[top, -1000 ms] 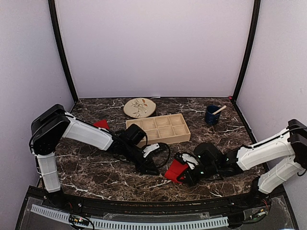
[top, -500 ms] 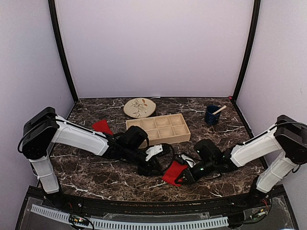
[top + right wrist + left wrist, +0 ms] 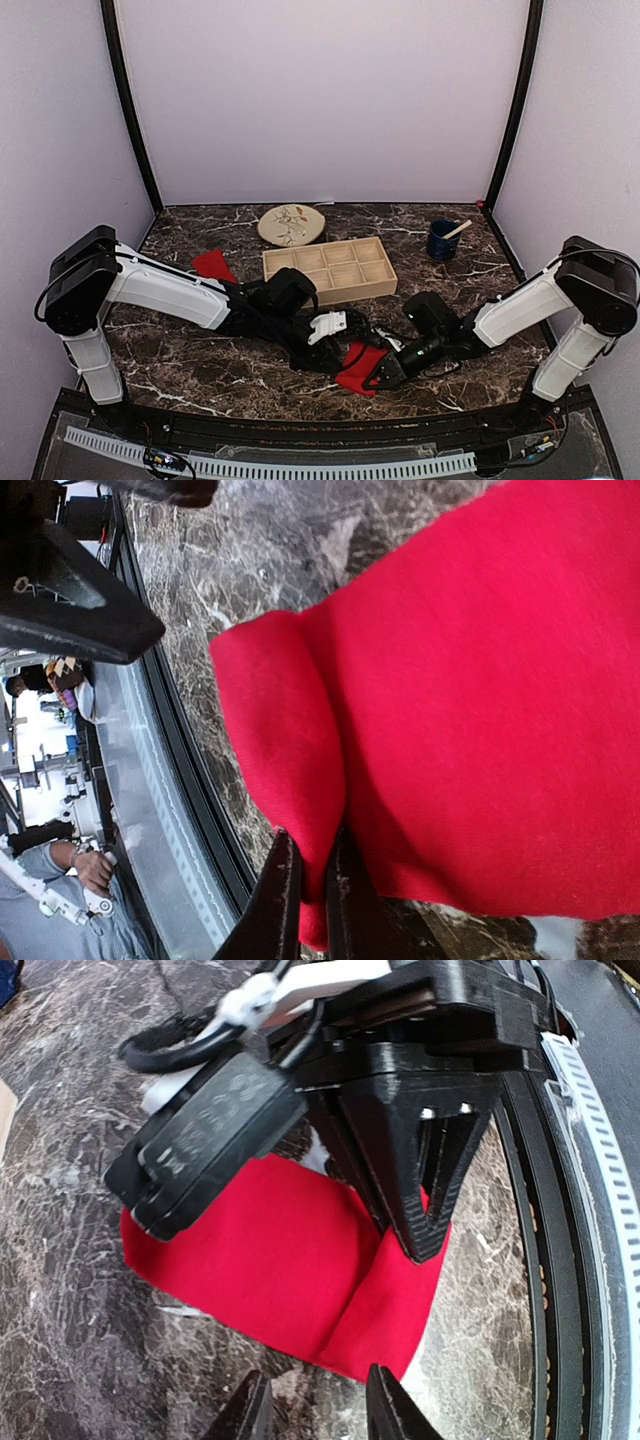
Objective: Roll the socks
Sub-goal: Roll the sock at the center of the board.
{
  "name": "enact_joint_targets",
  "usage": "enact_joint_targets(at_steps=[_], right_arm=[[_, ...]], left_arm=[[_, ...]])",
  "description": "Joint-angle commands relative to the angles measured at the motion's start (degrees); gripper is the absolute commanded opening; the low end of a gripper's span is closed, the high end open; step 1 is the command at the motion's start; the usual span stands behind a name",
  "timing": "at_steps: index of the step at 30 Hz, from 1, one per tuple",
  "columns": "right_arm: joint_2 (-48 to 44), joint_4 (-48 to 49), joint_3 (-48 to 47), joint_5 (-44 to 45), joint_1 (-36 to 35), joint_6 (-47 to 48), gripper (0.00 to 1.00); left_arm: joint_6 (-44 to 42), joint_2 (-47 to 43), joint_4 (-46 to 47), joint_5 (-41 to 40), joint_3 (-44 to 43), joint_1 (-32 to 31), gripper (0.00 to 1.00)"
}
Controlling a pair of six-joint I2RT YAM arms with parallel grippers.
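One red sock (image 3: 358,366) lies near the table's front middle, partly folded over. My right gripper (image 3: 378,376) is shut on its raised fold, which the right wrist view shows pinched between the fingers (image 3: 312,885). My left gripper (image 3: 337,348) is open and empty just left of this sock. In the left wrist view its tips (image 3: 318,1415) stand a little short of the sock's near edge (image 3: 270,1260), with the right gripper's black fingers (image 3: 425,1170) on the fold. The second red sock (image 3: 212,264) lies flat at the left, beside the left arm.
A wooden compartment tray (image 3: 330,268) sits behind the grippers. A round patterned plate (image 3: 292,224) is at the back. A blue cup with a wooden stick (image 3: 443,240) stands at the back right. The black front rail (image 3: 300,420) runs just below the sock.
My left gripper has moved right, up to the sock. My right gripper has drawn the sock slightly toward the front edge, still pinching its fold.
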State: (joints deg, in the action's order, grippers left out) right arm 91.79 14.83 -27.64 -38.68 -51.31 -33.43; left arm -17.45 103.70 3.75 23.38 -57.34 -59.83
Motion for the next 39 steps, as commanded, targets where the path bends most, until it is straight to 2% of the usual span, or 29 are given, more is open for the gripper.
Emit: enact_joint_targets(at_steps=[1,15,26,29,39], right_arm=[[1.7,1.3,-0.9,-2.7,0.4,-0.3,0.00],[3.4,-0.6,-3.1,-4.0,0.6,0.9,0.00],[3.7,-2.7,-3.9,-4.4,0.6,2.1,0.00],[4.0,-2.9,-4.0,-4.5,0.6,2.3,0.00],[4.7,-3.7,-5.0,-4.7,1.0,3.0,0.00]], left_arm=[[-3.2,-0.2,-2.2,0.6,-1.1,-0.9,0.34],[-5.4,2.7,-7.4,3.6,-3.8,-2.6,0.34],[-5.7,4.5,-8.5,2.8,-4.4,-3.6,0.33],[-5.8,4.7,-8.7,2.8,-4.5,-3.7,0.30],[-5.9,6.4,-10.9,4.0,-5.8,-4.1,0.07]])
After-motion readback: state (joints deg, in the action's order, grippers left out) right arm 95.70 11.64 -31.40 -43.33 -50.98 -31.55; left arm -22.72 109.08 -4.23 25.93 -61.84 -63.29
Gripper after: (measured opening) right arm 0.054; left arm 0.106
